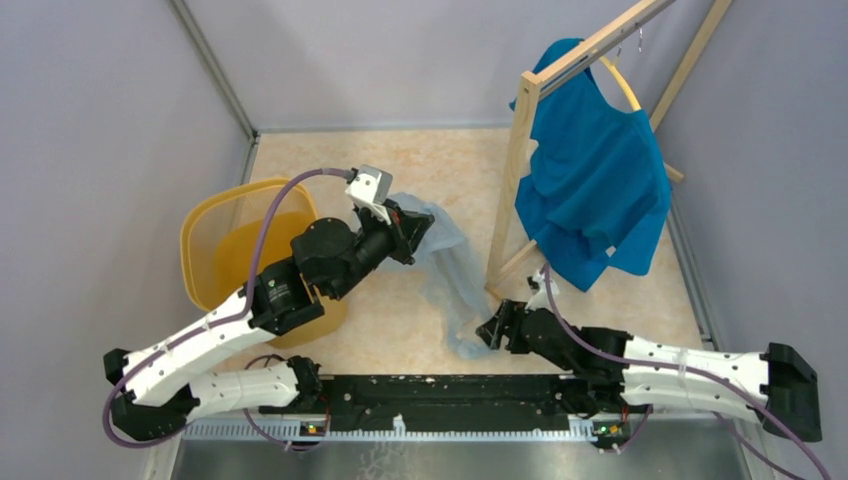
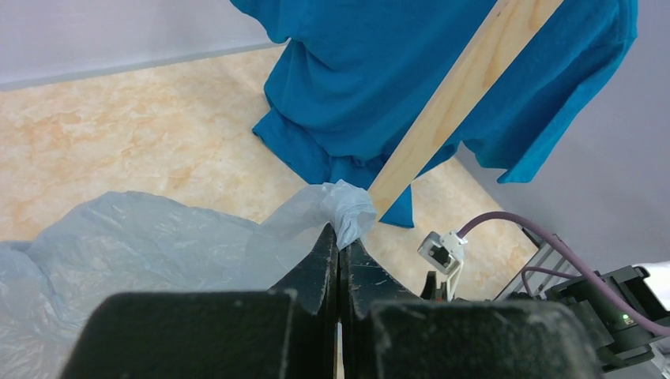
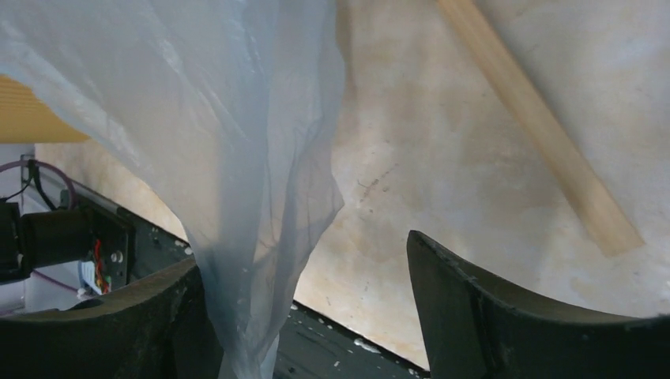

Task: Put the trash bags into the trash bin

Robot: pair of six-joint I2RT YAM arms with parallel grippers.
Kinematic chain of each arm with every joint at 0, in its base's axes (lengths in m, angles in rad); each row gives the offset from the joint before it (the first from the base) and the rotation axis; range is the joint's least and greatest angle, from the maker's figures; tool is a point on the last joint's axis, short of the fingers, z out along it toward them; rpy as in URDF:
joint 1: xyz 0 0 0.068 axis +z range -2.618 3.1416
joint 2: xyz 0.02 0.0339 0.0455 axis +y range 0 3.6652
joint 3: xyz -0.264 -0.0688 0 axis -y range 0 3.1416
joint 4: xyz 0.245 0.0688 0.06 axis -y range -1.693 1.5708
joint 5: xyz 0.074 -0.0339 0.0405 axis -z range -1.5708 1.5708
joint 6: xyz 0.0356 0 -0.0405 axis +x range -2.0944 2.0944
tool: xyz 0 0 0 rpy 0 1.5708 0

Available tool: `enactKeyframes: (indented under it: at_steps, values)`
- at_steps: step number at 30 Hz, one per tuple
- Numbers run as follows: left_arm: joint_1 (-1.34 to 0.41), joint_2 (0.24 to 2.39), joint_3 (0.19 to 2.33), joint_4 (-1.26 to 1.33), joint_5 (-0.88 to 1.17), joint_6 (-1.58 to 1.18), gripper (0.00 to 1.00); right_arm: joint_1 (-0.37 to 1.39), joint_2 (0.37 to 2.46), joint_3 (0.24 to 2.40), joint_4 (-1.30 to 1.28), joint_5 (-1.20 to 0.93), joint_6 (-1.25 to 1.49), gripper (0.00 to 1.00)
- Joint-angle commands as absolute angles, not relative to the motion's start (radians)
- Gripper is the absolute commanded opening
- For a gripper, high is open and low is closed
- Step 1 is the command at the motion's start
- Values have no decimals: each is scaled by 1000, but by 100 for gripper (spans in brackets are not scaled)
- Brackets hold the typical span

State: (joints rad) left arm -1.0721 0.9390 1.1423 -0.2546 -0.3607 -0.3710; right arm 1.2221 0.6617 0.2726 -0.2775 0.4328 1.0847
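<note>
- The left gripper [image 1: 418, 228], stretched toward the table's middle, was clamped on a bunched corner of the trash bag [image 1: 452, 275].
- The right gripper [image 1: 492, 328] sat low near the front edge, fingers spread, film hanging beside one.
- The wooden rack [image 1: 512, 180] stood just right of the bag.
- The trash bin [image 1: 212, 215] sat by the left edge, the bag outside it.

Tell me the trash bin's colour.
Yellow-orange: the trash bin shows best in the top external view.
</note>
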Motion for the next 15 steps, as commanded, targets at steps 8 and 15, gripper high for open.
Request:
enactKeyframes:
  at_steps: [8,15]
  values:
    - [-1073,906,1166,-268,-397,-379,0,1235,698,365,-104,511,929,9]
    - [-1073,879,1158,-358,-242,-335,0,1233,470,418,-228,739,833,0]
